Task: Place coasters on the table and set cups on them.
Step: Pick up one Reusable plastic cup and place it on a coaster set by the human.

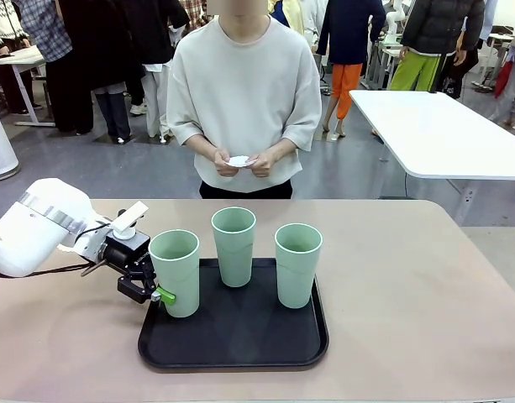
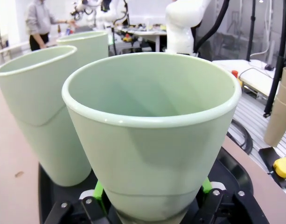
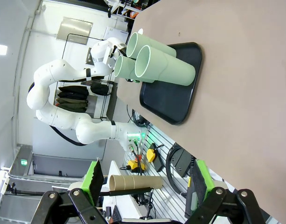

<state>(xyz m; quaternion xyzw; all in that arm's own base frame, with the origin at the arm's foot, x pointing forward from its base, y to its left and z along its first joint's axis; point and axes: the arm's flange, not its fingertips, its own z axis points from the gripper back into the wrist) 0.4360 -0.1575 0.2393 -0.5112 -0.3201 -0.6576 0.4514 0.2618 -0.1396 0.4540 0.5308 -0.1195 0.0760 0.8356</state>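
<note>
Three mint-green cups stand on a black tray [image 1: 240,348] on the tan table [image 1: 408,294]: left [image 1: 176,269], middle [image 1: 233,243] and right [image 1: 297,262]. My left gripper [image 1: 160,294] is shut on the left cup low down, near its base. In the left wrist view that cup [image 2: 152,121] stands upright between my green pads [image 2: 99,189], with a second cup [image 2: 38,107] beside it. Across the table a person holds white coasters [image 1: 239,161] in both hands. My right gripper [image 3: 146,182] hangs open and apart from the cups [image 3: 166,65], with nothing between its fingers.
The tray [image 3: 173,100] sits in the middle of the near half of the table. Bare tan tabletop lies to the right of it and behind it. A white table [image 1: 442,130] stands at the back right. Other figures stand behind the person.
</note>
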